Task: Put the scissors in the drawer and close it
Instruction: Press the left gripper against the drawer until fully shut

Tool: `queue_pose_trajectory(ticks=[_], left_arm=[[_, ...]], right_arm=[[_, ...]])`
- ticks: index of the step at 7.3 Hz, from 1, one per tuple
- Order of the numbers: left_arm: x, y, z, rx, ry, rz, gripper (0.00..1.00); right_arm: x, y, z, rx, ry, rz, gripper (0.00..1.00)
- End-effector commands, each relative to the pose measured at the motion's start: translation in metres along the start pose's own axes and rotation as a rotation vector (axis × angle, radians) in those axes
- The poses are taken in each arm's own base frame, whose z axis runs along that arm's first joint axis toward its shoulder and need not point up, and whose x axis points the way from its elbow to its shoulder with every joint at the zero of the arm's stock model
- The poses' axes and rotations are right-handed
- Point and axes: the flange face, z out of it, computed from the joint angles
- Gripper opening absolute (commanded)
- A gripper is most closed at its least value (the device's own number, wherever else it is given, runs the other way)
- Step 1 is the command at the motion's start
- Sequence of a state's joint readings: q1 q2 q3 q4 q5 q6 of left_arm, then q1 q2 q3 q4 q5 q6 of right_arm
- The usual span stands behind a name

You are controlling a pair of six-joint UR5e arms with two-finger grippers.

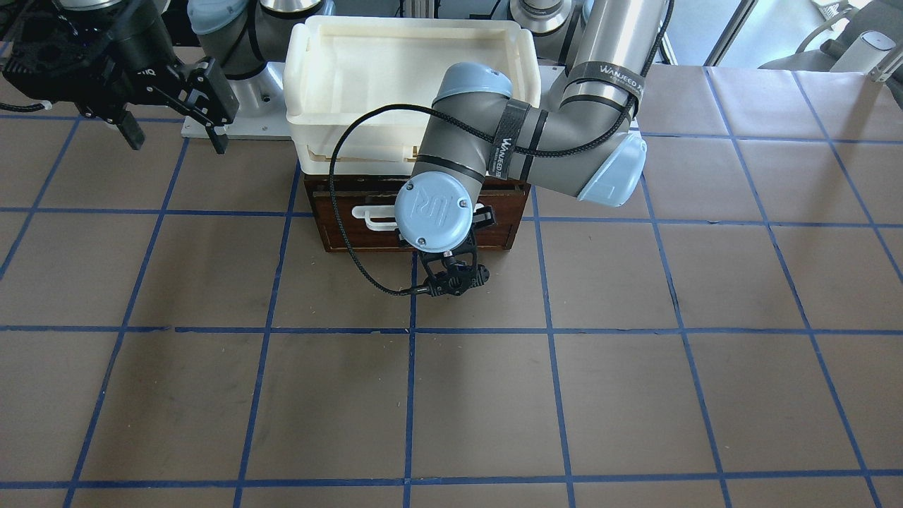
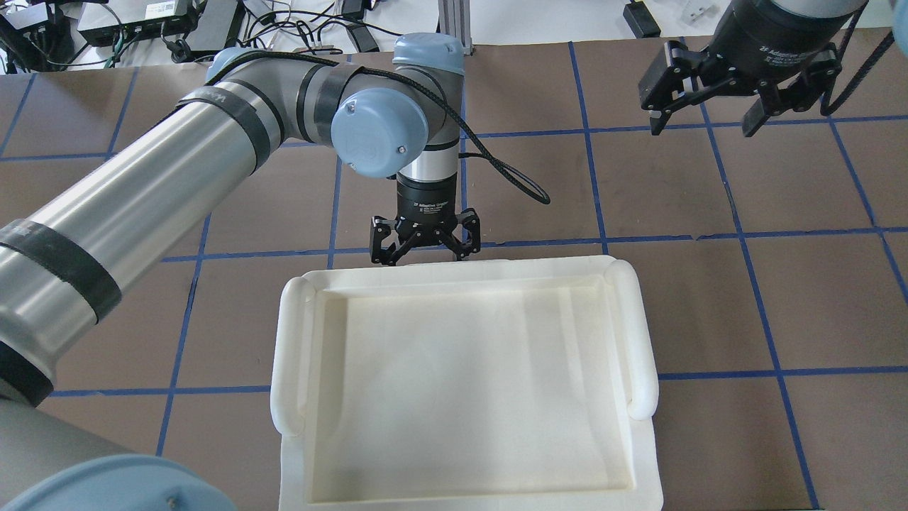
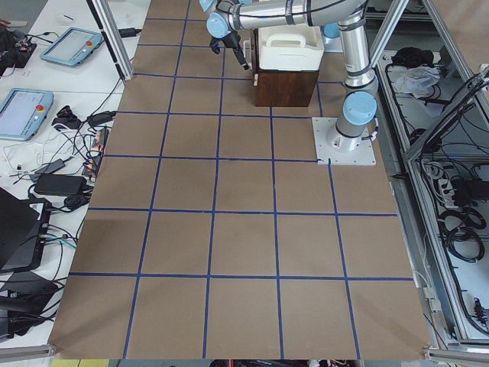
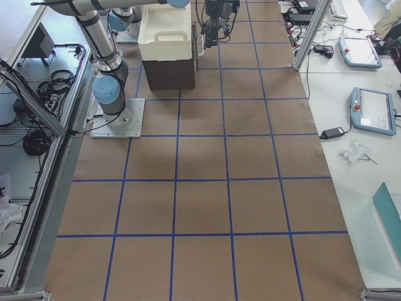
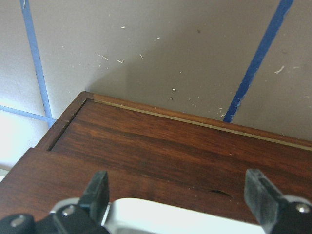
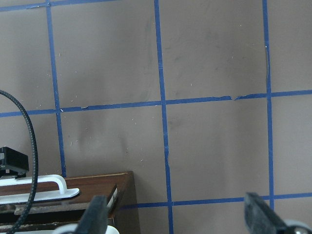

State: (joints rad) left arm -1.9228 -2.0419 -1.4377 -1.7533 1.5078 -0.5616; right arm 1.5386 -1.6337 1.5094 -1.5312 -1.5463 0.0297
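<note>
- We see no scissors in any view. We judge they lie inside the drawer (image 1: 346, 229), but the pictures do not prove it.
- The drawer sits in a dark wooden cabinet under the cream tray (image 2: 454, 273). In the left wrist view its front stands out from the frame, with a gap behind it, so we take it to be still partly open.
- The left gripper (image 2: 425, 255) hangs just in front of the drawer face with its fingers spread wide. It grips nothing. The white bar handle (image 5: 161, 214) lies between the fingers, and we cannot tell whether it touches either one.
- In the overhead view the drawer lies at 6 o'clock from the left gripper, and the handle's long axis runs from 9 to 3 o'clock, in line with the open fingers. Any last push to seat the drawer would go toward 6 o'clock.
- The right gripper (image 2: 704, 121) hovers well apart, at about 2 o'clock from the left one in the overhead view. Its fingers are wide apart and hold nothing.
- The left arm is much the nearer to the drawer.
</note>
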Motion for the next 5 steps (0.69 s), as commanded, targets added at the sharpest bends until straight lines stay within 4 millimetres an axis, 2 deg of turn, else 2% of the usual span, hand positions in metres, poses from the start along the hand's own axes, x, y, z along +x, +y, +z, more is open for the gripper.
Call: queue_pose_trajectory(ticks=[1, 2, 5], left_arm=[[-0.001, 0.004, 0.000, -0.007, -0.006, -0.018, 1.00], [0.000, 0.002, 0.003, -0.013, -0.010, -0.020, 1.00], [0.005, 0.013, 0.001, -0.009, -0.019, -0.006, 1.00]], right_arm=[[0.000, 0.000, 0.000, 0.000, 0.000, -0.001, 1.00], [0.000, 0.000, 0.000, 0.000, -0.002, -0.001, 1.00], [0.000, 0.000, 0.000, 0.001, -0.002, -0.001, 1.00]])
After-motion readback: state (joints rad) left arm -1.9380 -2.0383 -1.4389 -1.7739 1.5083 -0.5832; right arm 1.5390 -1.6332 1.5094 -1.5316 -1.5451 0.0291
